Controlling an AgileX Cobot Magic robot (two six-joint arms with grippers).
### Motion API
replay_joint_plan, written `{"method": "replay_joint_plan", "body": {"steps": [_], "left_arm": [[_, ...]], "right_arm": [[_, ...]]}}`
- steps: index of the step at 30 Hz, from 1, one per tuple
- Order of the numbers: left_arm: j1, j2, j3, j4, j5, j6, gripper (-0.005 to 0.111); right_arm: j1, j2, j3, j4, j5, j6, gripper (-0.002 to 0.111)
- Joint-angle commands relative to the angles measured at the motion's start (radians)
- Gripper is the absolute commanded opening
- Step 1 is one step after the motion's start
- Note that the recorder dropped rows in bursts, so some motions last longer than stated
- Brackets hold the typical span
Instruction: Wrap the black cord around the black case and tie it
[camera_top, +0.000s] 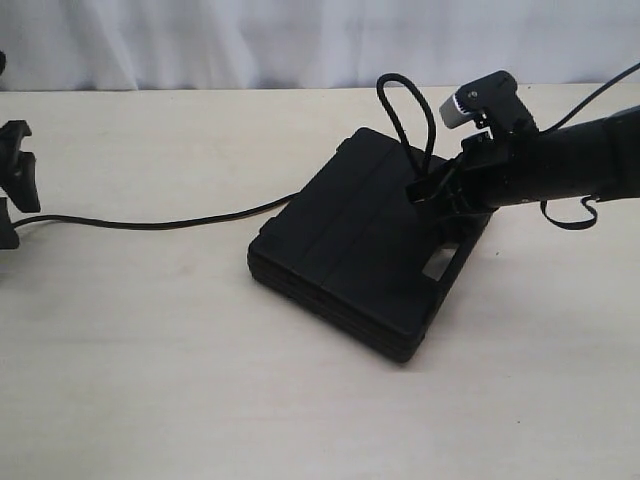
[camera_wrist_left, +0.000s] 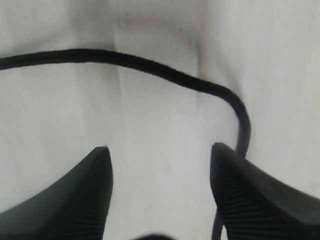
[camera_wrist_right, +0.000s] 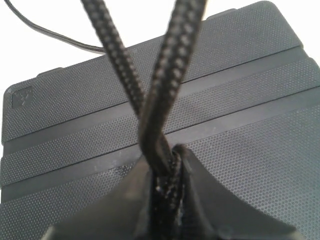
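The black case (camera_top: 360, 250) lies flat in the middle of the table, its handle slot (camera_top: 437, 264) toward the right; its ribbed lid (camera_wrist_right: 240, 90) fills the right wrist view. The black cord (camera_top: 150, 222) runs from the far left across the table to the case, then stands up as a loop (camera_top: 405, 110) above the lid. My right gripper (camera_top: 428, 190) is shut on that doubled cord (camera_wrist_right: 160, 100) just over the lid. My left gripper (camera_top: 12, 195) hangs open at the left edge, the cord (camera_wrist_left: 150, 67) curving past its fingers (camera_wrist_left: 240, 190), none between them.
A pale wooden table (camera_top: 200, 380) carries everything, with a white curtain (camera_top: 250, 40) behind it. A thin black strap or cable (camera_top: 570, 212) dangles under the right arm, close to the case's right side.
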Motion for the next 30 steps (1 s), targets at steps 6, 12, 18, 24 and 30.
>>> {"method": "replay_joint_plan", "body": {"steps": [6, 12, 18, 24, 30], "left_arm": [[0.007, -0.004, 0.006, 0.108, -0.035, -0.228, 0.055], [0.007, -0.002, 0.006, 0.179, -0.034, -0.332, 0.055], [0.007, -0.002, 0.062, 0.164, -0.093, -0.403, 0.055], [0.007, -0.002, 0.139, 0.159, -0.227, -0.480, 0.055], [0.009, -0.002, 0.140, 0.233, -0.355, -0.492, 0.055]], "right_arm": [[0.001, -0.014, -0.002, 0.000, 0.028, 0.003, 0.004], [0.001, -0.014, -0.002, 0.000, 0.028, 0.003, 0.004], [0.001, -0.014, -0.002, 0.000, 0.028, 0.003, 0.004], [0.001, -0.014, -0.002, 0.000, 0.028, 0.003, 0.004], [0.001, -0.014, -0.002, 0.000, 0.028, 0.003, 0.004]]}}
